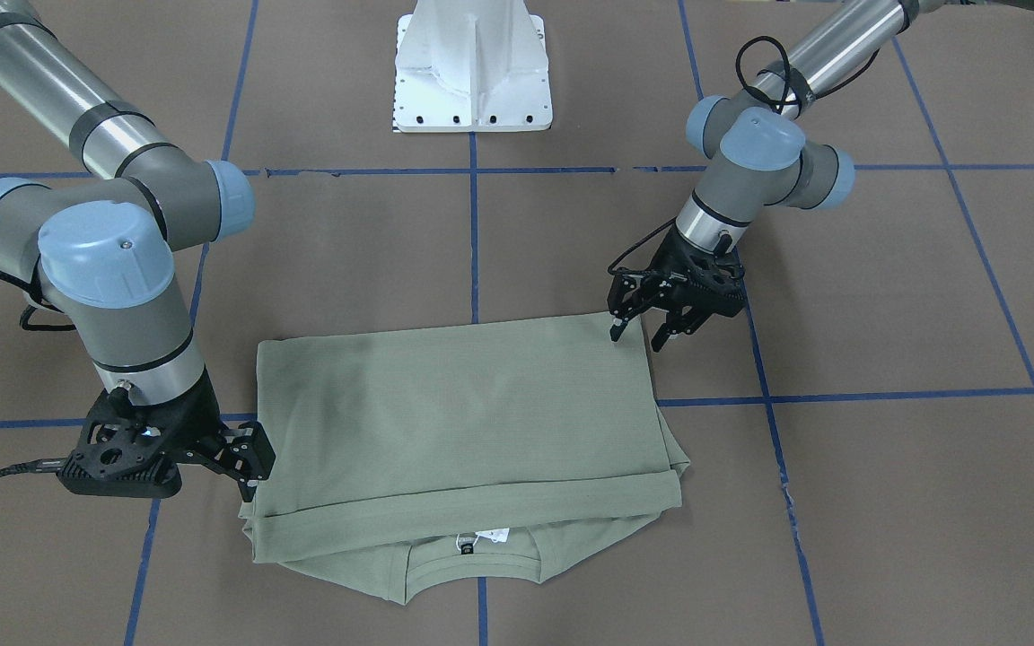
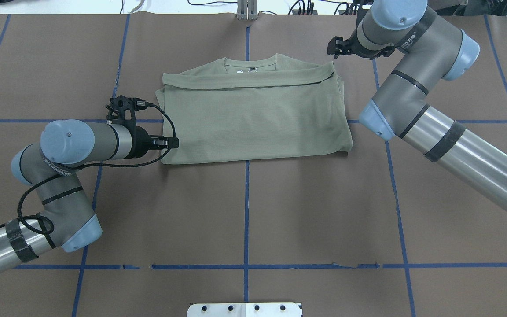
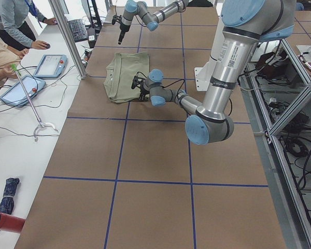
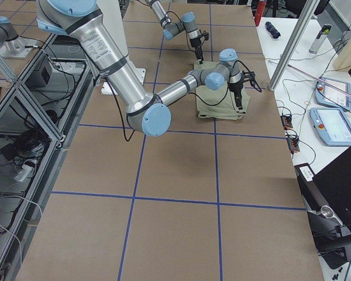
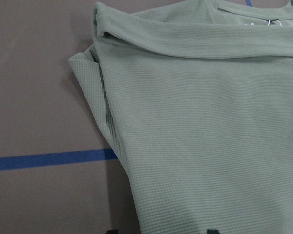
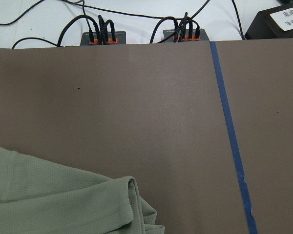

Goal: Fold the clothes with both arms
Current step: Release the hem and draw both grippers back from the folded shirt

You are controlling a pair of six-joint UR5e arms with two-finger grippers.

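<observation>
The sage-green shirt [image 1: 463, 413] lies flat on the table, folded in half into a rectangle. Its round neck and white tag [image 1: 490, 536] peek out at the edge far from the robot's base. My left gripper [image 1: 638, 336] hangs open just over the shirt's [image 2: 253, 114] near-left corner in the overhead view, with nothing between its fingers. In the left wrist view the shirt [image 5: 200, 122] fills most of the frame. My right gripper [image 1: 248, 471] stands open at the far-right corner by the folded hem, one fingertip at the cloth edge; the overhead view has this right gripper [image 2: 336, 46] just off that corner.
Brown paper with blue tape lines [image 2: 247, 211] covers the table. The white pedestal base [image 1: 472, 72] stands at the robot's side. Power strips with cables [image 6: 100, 36] line the far table edge. People sit at a side desk with tablets [image 3: 49, 65].
</observation>
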